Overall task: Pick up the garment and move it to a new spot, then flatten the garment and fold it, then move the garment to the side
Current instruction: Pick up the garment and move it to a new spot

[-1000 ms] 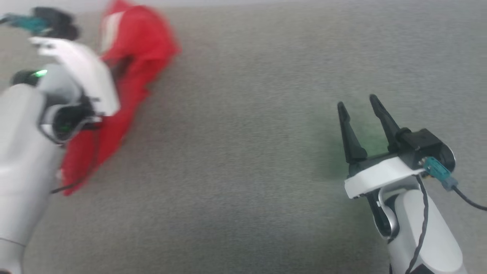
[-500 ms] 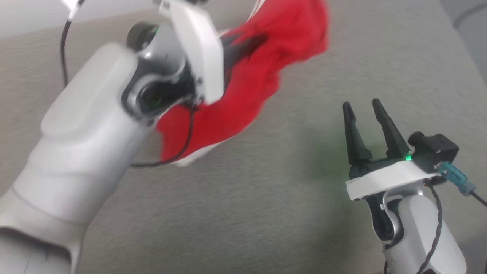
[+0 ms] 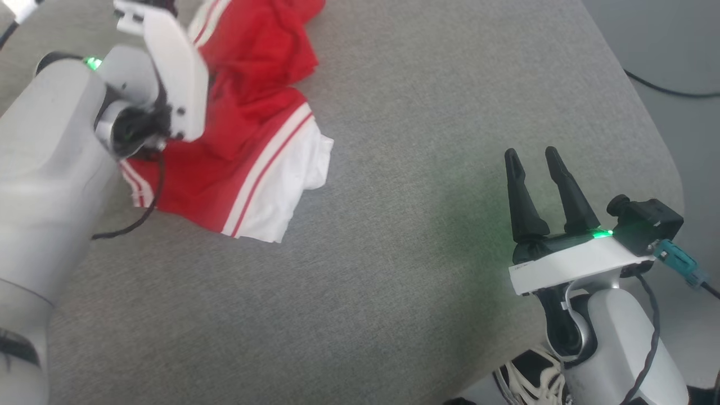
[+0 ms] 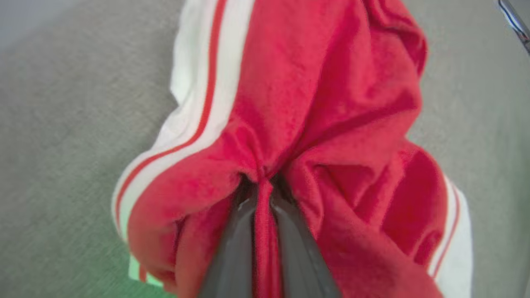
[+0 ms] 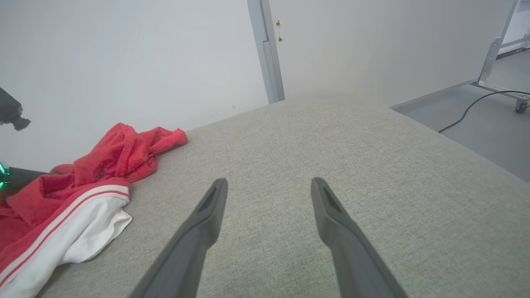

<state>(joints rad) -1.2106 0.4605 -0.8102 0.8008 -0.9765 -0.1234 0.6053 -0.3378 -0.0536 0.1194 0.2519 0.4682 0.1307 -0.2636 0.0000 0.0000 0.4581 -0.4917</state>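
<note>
— Garment point(image 3: 253, 140) first: where does it lie?

— At the far left of the grey cushion point(image 3: 405, 236), in a crumpled red heap. Its far end trails toward the pale wall point(image 5: 124, 62), and its near end spreads out on the fabric.

— And the white on it?

— Two white stripes point(image 3: 274, 163) run along the hem. A white lining patch point(image 3: 298, 174) spills out at the near right corner of the heap and rests on the cushion.

— What does the left gripper point(image 4: 263, 192) do?

— It is clenched on the garment. Its wrist view shows two dark fingers point(image 4: 232, 256) pressed close together, a thin ridge of red cloth pinched between them. Folds gather to that point from both sides. From the head, the white wrist plate point(image 3: 174, 73) and the pale forearm point(image 3: 50, 169) cover the fingers.

— Is the heap lifted?

— Whether any of it hangs clear of the cushion cannot be told. The striped hem and the lining touch the fabric.

— The right gripper point(image 3: 530, 160)?

— Released, its fingers spread wide with bare cushion showing between them. It sits at the near right, well apart from the garment, fingers pointing toward the far side.

— Anything beyond the cushion?

— A grey floor point(image 3: 647, 34) to the right, with a black cable point(image 3: 669, 94) lying across it.
</note>
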